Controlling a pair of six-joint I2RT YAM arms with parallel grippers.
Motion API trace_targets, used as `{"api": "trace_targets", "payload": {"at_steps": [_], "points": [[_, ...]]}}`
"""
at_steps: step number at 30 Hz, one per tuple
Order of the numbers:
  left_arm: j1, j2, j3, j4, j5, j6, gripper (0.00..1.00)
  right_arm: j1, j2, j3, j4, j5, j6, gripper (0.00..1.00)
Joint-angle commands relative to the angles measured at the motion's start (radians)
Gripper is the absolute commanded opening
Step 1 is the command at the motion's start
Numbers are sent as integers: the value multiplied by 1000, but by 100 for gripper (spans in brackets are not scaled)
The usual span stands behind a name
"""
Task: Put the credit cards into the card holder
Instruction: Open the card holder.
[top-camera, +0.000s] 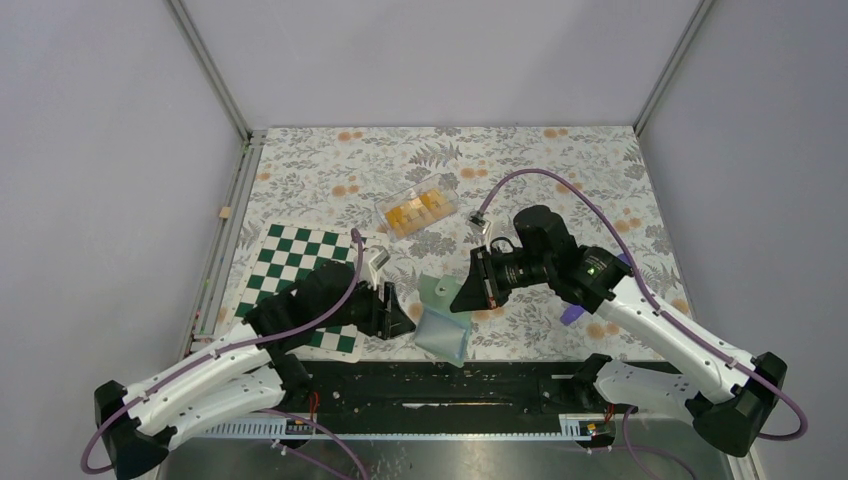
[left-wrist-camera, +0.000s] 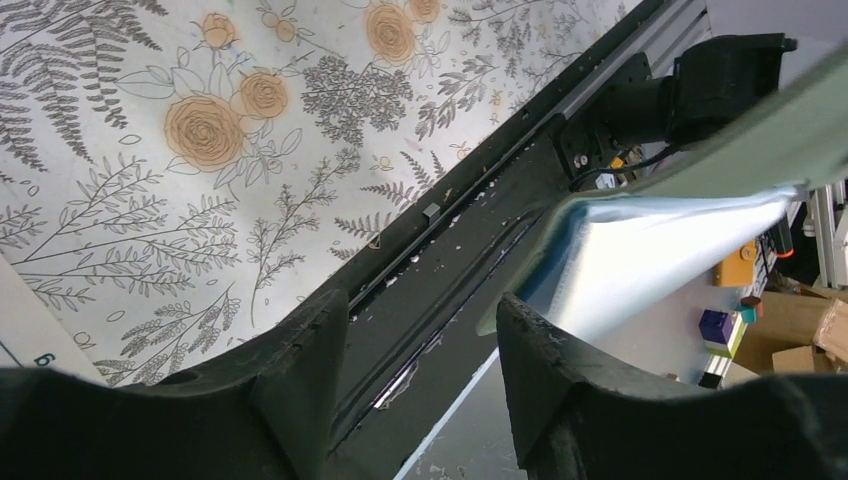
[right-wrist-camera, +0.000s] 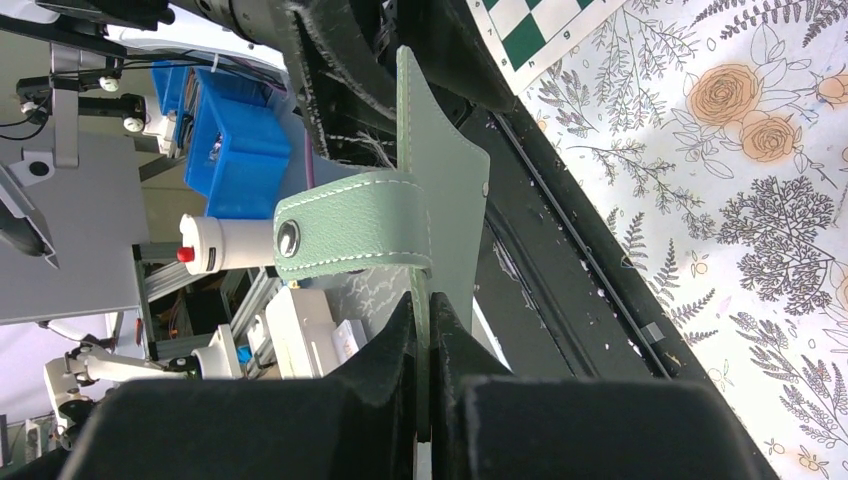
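Pale green leather with white stitching: this was the card holder (top-camera: 443, 325), held off the surface between the two arms near the front edge of the floral cloth (top-camera: 560, 160). The right gripper (right-wrist-camera: 430, 330) was clenched on one cover of it, and the snap strap (right-wrist-camera: 350, 225) curled out above the fingers. The left gripper (left-wrist-camera: 420, 340) stood with its jaws spread apart. The holder's clear inner sleeves lay just beyond its fingertips, possibly brushing one finger, though the wrist view was too oblique to confirm contact.

The credit cards (top-camera: 417, 208) lay in a clear case (top-camera: 382, 207) further back on the cloth, well apart from both grippers and beyond the chequered board (top-camera: 290, 262). None was seen in the holder.

Assessment: the step in hand was opening and steadying the holder, not loading it. The next move would call for the left jaws to close on the free cover or a sleeve and spread a pocket open. After that, one arm must release its hold to fetch a card. The thin cards in that case would likely be awkward to pinch.
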Motion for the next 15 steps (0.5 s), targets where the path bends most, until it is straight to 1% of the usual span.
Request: {"api": "trace_targets", "payload": {"at_steps": [1,4,9,15], "points": [[-15,-33,23,92,45,-6,56,-8,10,2,43,-22,15,0],[-19,-51,1,168,88,-26,56,-8,10,0,43,-22,17,0],[-28,-50,-1,185,91,-31,57,-8,9,-1,43,-22,17,0],[-28,-91,-20,268,75,-54,60,-8,5,-20,80,-61,33,0]]}}
